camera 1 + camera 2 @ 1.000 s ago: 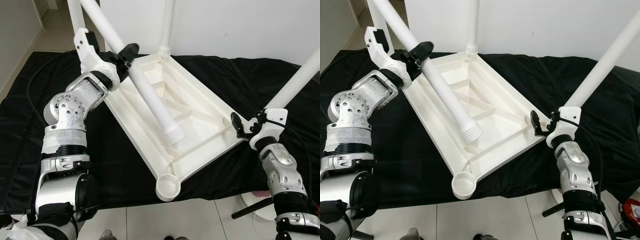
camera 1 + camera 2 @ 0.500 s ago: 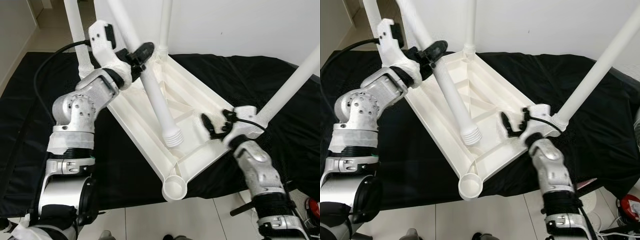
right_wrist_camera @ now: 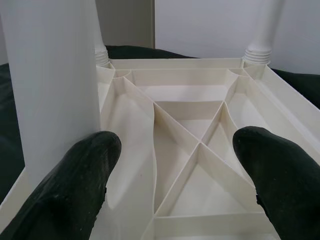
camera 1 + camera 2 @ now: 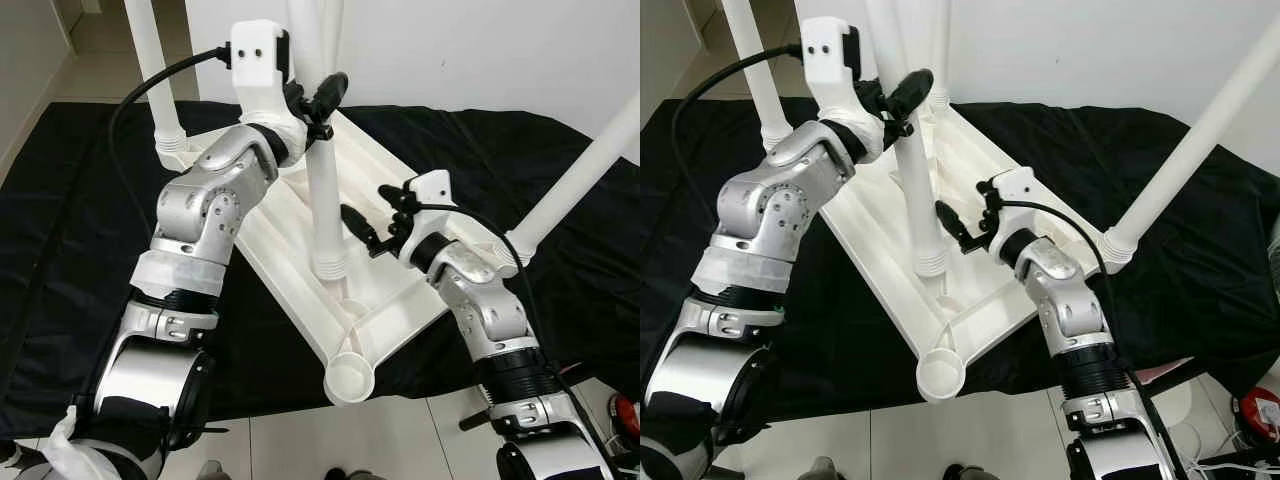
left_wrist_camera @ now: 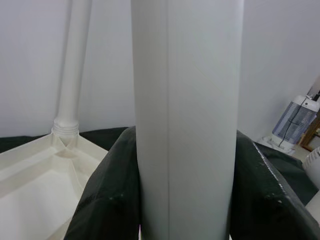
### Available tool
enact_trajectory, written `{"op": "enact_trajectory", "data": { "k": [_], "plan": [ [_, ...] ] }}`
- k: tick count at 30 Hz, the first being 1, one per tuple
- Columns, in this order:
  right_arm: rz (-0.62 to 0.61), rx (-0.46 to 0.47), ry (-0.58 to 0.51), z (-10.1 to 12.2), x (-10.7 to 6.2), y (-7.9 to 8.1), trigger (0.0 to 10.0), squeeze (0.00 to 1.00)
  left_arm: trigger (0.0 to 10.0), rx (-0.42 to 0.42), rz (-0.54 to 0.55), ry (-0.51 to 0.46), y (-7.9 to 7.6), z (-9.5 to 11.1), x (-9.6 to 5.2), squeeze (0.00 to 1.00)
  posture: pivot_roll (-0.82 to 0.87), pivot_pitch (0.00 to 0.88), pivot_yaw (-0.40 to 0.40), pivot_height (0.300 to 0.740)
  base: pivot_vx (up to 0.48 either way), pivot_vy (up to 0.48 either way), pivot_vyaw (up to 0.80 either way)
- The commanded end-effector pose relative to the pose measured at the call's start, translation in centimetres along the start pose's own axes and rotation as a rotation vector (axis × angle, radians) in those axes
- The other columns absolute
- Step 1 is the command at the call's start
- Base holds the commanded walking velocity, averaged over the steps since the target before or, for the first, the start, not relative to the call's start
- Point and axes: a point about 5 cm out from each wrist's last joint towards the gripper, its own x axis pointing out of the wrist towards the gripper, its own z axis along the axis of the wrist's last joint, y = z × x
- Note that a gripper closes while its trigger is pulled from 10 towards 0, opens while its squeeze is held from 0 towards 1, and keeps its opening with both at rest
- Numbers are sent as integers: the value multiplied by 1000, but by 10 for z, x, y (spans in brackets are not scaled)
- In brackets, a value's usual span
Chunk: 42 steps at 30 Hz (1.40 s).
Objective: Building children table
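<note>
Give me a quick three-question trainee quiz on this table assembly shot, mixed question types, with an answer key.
1. True or false: the left gripper is shut on the loose table leg.
2. The right gripper is: A) open beside that leg, B) shut on the corner socket, C) holding the black cloth.
3. How many legs already stand in the upturned tabletop?

Key: 1 true; 2 A; 3 three.
</note>
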Motion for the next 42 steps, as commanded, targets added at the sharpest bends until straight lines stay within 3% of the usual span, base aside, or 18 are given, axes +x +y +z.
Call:
{"op": "enact_trajectory", "data": {
  "k": [1,8,11,17,24,33,39,42],
  "plan": [
    [70,-12,15,0,6,11,10000,0,10000,41,-90,-32,-15,8,7,0,86,80,-78,740,0,0,0],
    [92,-25,38,2,14,15,10000,0,10000,47,-119,-61,-27,12,14,0,85,78,-78,740,0,0,0],
    [58,-25,14,8,19,12,10000,0,10000,85,-133,-71,-32,12,18,0,88,76,-78,740,0,0,0],
    [-93,30,-36,15,14,-9,10000,0,10000,115,-113,-78,-23,15,17,0,89,77,-77,740,0,0,0],
    [-117,95,-88,18,3,-15,10000,0,10000,144,-81,-87,-10,20,14,0,85,71,-74,740,0,0,0],
    [-81,154,-156,24,-4,-11,10000,0,10000,195,-68,-88,1,21,13,0,78,62,-69,740,0,0,0],
    [61,152,-133,20,-4,6,10000,0,10000,207,-60,-96,2,23,15,0,80,51,-64,740,0,0,0],
    [76,144,-123,19,-3,9,10000,0,10000,204,-64,-103,0,24,16,0,80,49,-64,740,0,0,0]
  ]
}}
